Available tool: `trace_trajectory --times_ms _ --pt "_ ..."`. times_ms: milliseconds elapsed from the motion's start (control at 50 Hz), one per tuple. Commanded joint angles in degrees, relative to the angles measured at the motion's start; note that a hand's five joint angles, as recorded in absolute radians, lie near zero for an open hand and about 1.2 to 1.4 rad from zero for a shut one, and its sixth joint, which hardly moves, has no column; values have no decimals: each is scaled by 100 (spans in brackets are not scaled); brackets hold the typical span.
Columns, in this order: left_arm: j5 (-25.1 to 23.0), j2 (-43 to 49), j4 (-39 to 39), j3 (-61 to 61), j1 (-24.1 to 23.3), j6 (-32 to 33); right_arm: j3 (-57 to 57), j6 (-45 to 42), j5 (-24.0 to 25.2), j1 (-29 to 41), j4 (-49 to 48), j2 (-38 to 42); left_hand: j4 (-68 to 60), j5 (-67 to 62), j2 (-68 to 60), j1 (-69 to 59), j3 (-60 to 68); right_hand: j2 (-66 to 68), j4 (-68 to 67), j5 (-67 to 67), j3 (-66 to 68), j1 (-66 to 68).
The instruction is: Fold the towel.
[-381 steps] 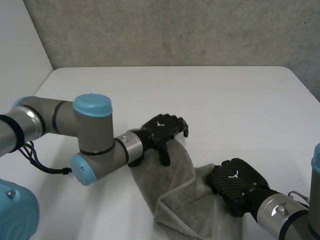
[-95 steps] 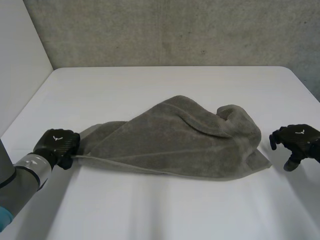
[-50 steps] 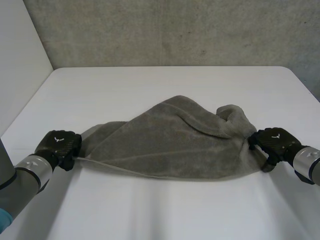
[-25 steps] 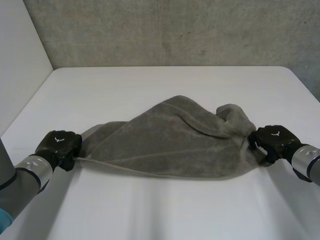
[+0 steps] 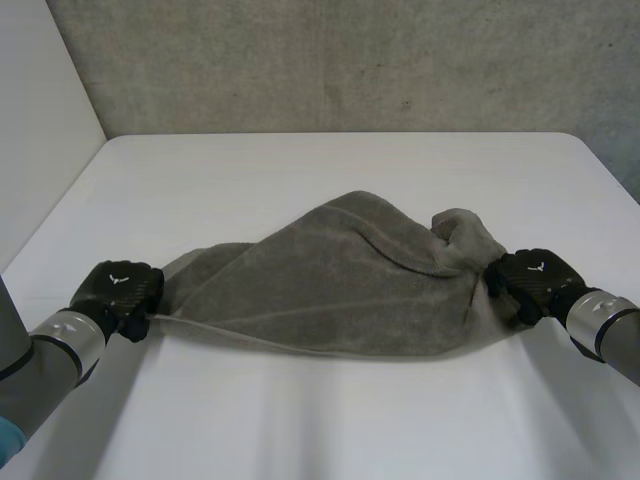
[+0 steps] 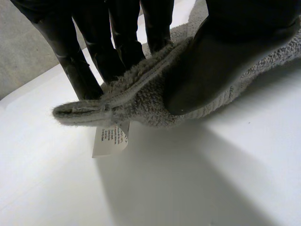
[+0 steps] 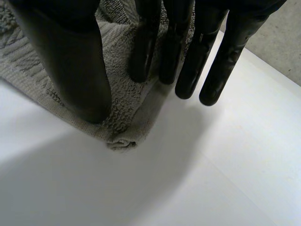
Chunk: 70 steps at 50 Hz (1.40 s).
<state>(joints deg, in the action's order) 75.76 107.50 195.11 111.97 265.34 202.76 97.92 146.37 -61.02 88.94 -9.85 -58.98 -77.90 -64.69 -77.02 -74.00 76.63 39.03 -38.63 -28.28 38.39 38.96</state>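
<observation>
Grey terry, the towel (image 5: 340,275) lies in a rumpled band across the middle of the head view, on the white table (image 5: 330,170), with a hand at each end.

At the lower left of that frame the left hand (image 5: 118,292) pinches a corner. Its wrist view shows the thumb pressed on the near side of the thick hem and the fingers on its far side, so the corner juts out past the grip.

At the right, the right hand (image 5: 530,283) is closed on the opposite end. In its wrist view, cloth runs up between thumb and fingers, and a small rolled corner rests on the table just beyond the thumb tip.

Gripping both ends this way looks meant to draw the bunched cloth out flat before any fold, which is not yet begun.

A white tag (image 6: 109,140) hangs below the left-held corner. It carries lines of print, too small to read.
</observation>
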Motion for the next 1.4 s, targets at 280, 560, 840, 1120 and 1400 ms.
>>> trace_trajectory --times_ms 280,560,840,1120,1400 --pt "0 -1 1 0 -8 0 69 -601 47 -193 413 -254 -210 -531 -298 -600 337 -893 853 818 -829 -886" --pt "-9 -1 1 0 -8 0 96 -716 47 -158 326 -61 -210 -531 -298 -600 337 -607 567 532 -543 -600" --pt "-9 7 1 0 -26 0 17 -285 -181 44 -8 -43 -210 -531 -298 -600 337 -170 130 94 -106 -163" --pt "-9 16 10 0 -35 0 -27 -127 -366 396 -79 -26 -210 -531 -298 -600 337 -186 147 111 -122 -180" --pt "0 34 10 9 -35 0 -133 -21 -560 668 -167 44 -210 -531 -298 -600 337 -438 398 363 -374 -431"
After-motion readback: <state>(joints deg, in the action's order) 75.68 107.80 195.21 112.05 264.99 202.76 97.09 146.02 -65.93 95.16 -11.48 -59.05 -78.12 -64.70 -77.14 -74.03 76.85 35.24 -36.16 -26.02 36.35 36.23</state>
